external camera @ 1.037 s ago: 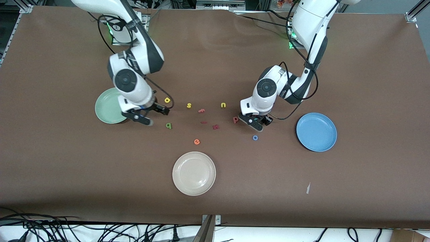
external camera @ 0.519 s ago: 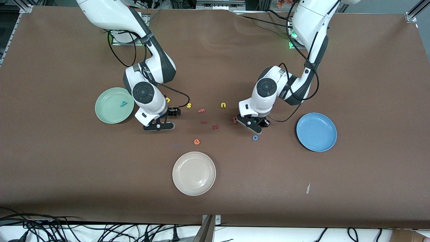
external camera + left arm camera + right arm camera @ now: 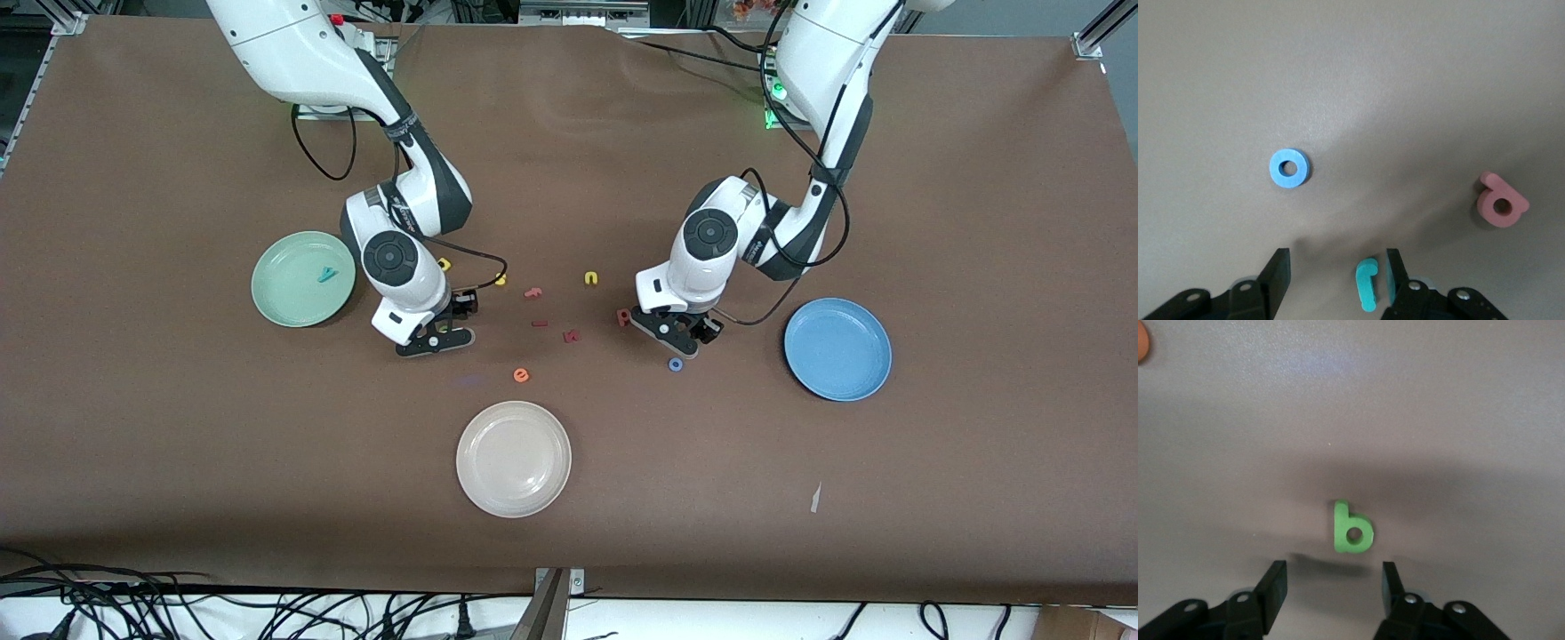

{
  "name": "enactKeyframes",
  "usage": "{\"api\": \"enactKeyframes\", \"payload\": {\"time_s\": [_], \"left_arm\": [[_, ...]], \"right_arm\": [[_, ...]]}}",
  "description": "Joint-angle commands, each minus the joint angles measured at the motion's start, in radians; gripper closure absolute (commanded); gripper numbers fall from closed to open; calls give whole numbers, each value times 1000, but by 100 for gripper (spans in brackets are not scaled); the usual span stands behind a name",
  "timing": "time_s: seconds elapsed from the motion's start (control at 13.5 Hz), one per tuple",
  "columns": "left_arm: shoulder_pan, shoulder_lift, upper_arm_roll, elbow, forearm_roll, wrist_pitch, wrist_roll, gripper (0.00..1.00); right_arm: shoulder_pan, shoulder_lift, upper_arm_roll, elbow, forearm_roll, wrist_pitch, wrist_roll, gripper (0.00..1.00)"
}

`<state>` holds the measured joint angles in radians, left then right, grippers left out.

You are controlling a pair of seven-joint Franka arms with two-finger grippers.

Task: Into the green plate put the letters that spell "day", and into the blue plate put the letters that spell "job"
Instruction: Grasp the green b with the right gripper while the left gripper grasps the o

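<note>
Two grippers hang low over the table. Front view: teal y (image 3: 327,275) lies in the green plate (image 3: 283,307); the blue plate (image 3: 867,378) has no letters. Left wrist view: left gripper (image 3: 1335,280) is open, teal j (image 3: 1366,284) by one finger, blue o (image 3: 1289,168) and pink letter (image 3: 1501,201) near. Right wrist view: right gripper (image 3: 1331,592) is open, green b (image 3: 1352,528) just ahead.

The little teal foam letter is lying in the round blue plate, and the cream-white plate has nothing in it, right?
Not quite. The little teal foam letter lies in the round pale green plate, not the round blue plate, which holds nothing. The front view shows it. The cream-white plate does have nothing in it.
</note>
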<state>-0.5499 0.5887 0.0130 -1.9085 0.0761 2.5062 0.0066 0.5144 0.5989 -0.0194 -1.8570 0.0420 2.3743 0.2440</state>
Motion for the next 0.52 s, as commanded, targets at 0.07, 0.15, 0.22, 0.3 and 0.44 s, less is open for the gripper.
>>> {"api": "enactKeyframes", "payload": {"time_s": [0.07, 0.15, 0.22, 0.3, 0.44], "left_arm": [[1, 2, 1, -9, 17, -10, -10, 35], [1, 8, 1, -9, 17, -10, -10, 39], [1, 10, 1, -9, 17, -10, -10, 40], [1, 10, 1, -9, 17, -10, -10, 42], [1, 10, 1, -12, 17, -10, -11, 42]], "right_arm": [[0, 19, -2, 2, 7, 55, -41, 43], [0, 19, -4, 2, 6, 56, -43, 50], [-2, 18, -5, 2, 7, 54, -55, 53], [-2, 19, -7, 2, 6, 55, -61, 56], [-5, 21, -7, 2, 6, 57, -63, 57]]}}
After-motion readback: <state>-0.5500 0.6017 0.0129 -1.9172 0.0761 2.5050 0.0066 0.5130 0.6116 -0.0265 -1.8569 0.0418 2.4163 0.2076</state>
